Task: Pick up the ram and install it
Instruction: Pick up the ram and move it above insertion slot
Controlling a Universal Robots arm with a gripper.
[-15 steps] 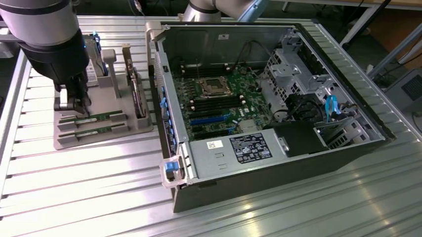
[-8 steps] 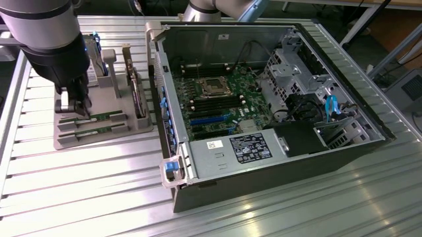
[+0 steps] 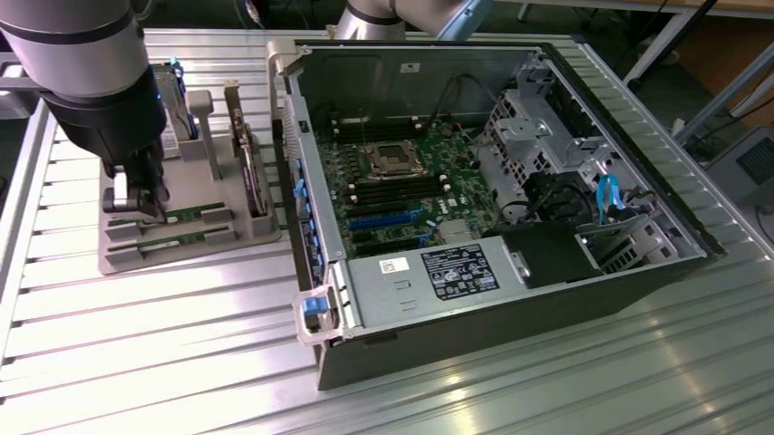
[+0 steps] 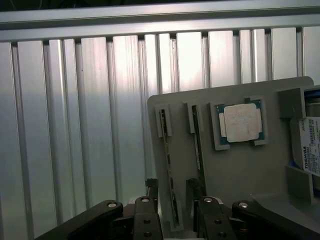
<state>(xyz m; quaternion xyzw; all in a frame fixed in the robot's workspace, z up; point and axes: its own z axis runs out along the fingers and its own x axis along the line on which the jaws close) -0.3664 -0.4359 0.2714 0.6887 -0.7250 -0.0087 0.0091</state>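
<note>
- The open computer case (image 3: 400, 68) is being seen at three o'clock in the exterior view.
- The grey tray (image 3: 194, 258) is being seen at nine o'clock, just beside the case.
- The gripper (image 3: 136, 201) is being held low over the tray, jaws spread apart.
- The ram (image 4: 168, 165) is being straddled by them, standing on edge in its tray slot.

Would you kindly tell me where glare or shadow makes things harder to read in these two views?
Exterior view: glare streaks the table near the computer case, whose interior is darker. Wrist view: strong glare whitens the table's slats, the processor chip looks washed pale, and the ram, seen edge-on, reads as a thin dark line; the gripper looks dark against the grey holder.
</note>
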